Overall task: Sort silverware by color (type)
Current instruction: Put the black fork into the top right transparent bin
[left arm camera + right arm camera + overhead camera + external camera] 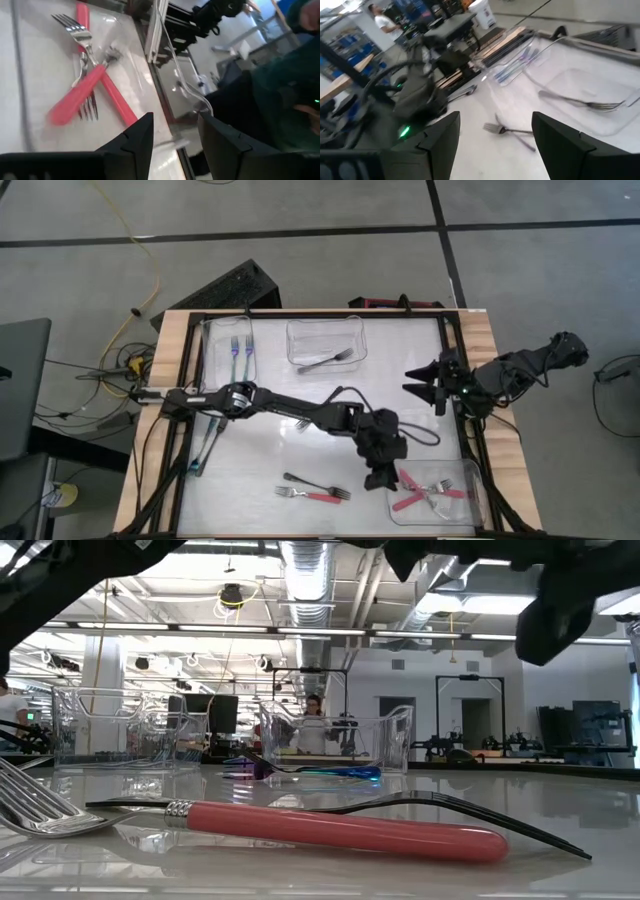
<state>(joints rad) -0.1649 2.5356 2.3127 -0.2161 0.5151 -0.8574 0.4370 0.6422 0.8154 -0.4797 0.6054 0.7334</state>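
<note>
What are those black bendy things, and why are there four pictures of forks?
Those are two robot arms at a table. Each ends in a gripper, like two fingers. One picture looks down from above, one sits low at table height, and two come from small cameras on the arms' wrists. The left gripper is over the tub with the red-handled forks; its fingers are apart and hold nothing. The right gripper waits open near the table's right edge. Another tub holds a black fork, and a third tub holds blue forks. Loose on the table lie a red fork and a black one. It is sorting forks by colour.
</note>
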